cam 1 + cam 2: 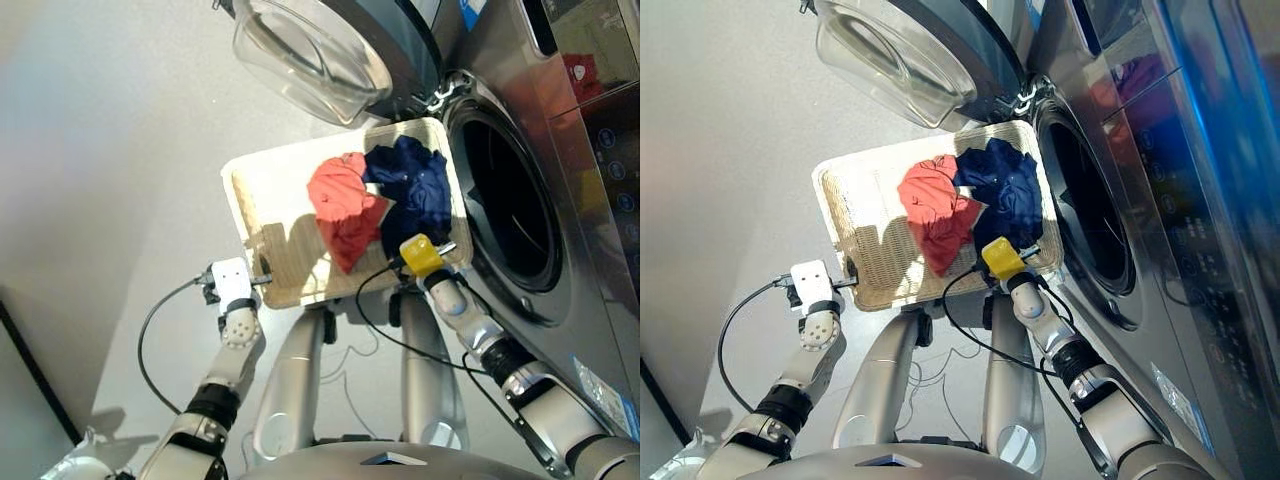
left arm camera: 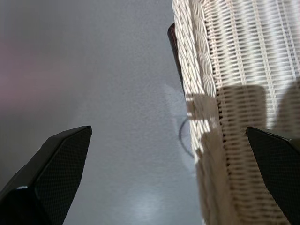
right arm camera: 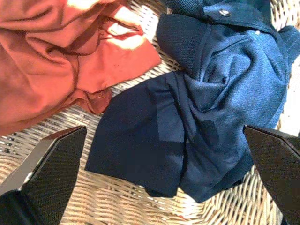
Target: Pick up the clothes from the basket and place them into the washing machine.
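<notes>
From my head camera, the shallow cream-white woven basket (image 1: 268,205) lies on the floor just before the dark grey glossy front-loading washing machine (image 1: 560,180), whose round glass door (image 1: 310,50) stands swung open at twelve o'clock. Two garments show in the basket: a coral-red one (image 1: 342,205) and a navy blue one (image 1: 412,185) at its three o'clock, touching it. I see no black one. My left gripper (image 1: 262,277) hangs at the basket's seven o'clock corner; my right gripper (image 1: 448,247) sits over the navy cloth's five o'clock edge. My left wrist camera shows my fingers spread, empty, one either side of the basket wall. My right wrist camera shows fingers (image 3: 51,171) parted wide above the navy garment, nothing held. I judge I am about to pick; next I must descend and pinch a fold.
</notes>
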Controlling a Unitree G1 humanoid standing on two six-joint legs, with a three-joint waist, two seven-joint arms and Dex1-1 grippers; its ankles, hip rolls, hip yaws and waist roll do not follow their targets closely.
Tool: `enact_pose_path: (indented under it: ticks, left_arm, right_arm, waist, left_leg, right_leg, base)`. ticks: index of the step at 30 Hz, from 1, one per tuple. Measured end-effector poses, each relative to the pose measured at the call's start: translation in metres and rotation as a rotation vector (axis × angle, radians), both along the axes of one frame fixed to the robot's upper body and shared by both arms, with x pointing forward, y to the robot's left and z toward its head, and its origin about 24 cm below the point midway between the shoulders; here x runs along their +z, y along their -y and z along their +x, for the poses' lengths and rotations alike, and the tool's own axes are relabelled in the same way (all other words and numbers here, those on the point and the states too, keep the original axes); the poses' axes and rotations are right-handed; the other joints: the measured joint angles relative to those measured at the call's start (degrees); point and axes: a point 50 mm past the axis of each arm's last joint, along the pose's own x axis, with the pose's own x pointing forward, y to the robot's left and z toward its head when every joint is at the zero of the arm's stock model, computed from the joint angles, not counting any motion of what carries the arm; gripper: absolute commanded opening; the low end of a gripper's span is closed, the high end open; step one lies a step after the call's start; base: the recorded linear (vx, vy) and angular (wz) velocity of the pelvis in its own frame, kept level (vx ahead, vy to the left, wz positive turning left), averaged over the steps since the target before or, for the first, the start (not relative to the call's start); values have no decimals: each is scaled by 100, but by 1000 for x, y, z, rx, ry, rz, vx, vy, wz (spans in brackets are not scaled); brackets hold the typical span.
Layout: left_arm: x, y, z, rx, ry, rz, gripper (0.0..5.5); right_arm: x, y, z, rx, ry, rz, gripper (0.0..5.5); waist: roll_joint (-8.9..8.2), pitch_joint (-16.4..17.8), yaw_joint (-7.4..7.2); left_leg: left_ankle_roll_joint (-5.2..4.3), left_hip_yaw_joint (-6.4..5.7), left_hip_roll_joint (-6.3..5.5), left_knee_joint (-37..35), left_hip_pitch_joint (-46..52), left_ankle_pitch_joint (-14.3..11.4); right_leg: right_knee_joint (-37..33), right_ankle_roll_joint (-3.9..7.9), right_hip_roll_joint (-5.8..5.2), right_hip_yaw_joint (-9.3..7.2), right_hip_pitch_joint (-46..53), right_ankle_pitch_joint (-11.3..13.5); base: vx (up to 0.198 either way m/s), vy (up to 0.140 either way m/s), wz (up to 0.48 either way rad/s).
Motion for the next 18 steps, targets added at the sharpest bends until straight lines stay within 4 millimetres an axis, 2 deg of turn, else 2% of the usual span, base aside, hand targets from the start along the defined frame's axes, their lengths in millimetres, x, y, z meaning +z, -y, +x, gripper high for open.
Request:
enact_pose_path:
  ticks: [5,7,8,10,11,12,14,15,18]
  left_arm:
    - [33,-2,9,-89,139,108,550]
    - [43,2,14,-147,184,206,550]
    - [48,5,16,-166,207,263,550]
    - [60,11,20,-203,271,337,550]
    - [66,16,22,-217,300,340,550]
    - [70,22,24,-239,320,343,550]
    - [74,37,31,-309,332,304,550]
    - [74,43,33,-339,322,251,550]
    - [64,57,42,-394,248,55,550]
  right_arm:
    - [-1,1,-1,-6,0,1,550]
    - [-2,2,-1,-12,-3,-1,550]
    - [-3,3,-2,-13,-1,-1,550]
    - [-4,2,-2,-10,-2,-4,550]
    - [-5,1,-2,-6,-5,-5,550]
    - [-5,2,-2,-5,-5,-8,550]
    - [-4,1,-2,-2,-2,-8,550]
    - [-4,1,-2,-3,-3,-9,550]
    - [-2,1,-1,0,5,-7,550]
  waist:
    - [38,-23,47]
    - [92,-57,100]
    - [129,-81,125]
    - [153,-96,121]
    - [160,-106,110]
    - [163,-107,94]
    - [163,-108,65]
    - [163,-108,70]
    - [160,-113,-92]
  left_leg:
    - [-13,1,3,13,4,10]
    - [-13,2,4,15,0,10]
    - [-23,-2,4,20,-9,19]
    - [-24,1,6,28,-15,13]
    - [-27,-1,9,34,-9,19]
    - [-30,2,13,50,-14,14]
    - [-31,6,14,79,-28,11]
    - [-29,8,15,86,-30,9]
    - [-23,23,24,113,-75,3]
  right_leg:
    - [11,0,3,3,0,0]
    - [5,-1,5,3,0,1]
    - [10,-44,6,-1,-5,34]
    - [11,4,7,-21,-11,-1]
    - [18,-57,8,-10,-8,41]
    - [5,-5,16,-1,-3,7]
    - [4,-10,20,3,-6,14]
    - [1,-9,20,3,-3,18]
    - [-29,-4,38,20,-28,47]
  base:
    - [0,0,0]
    - [-56,11,4]
    - [0,0,0]
    - [47,3,0]
    - [0,0,0]
    - [0,0,0]
    - [0,0,0]
    - [0,0,0]
    - [0,0,0]
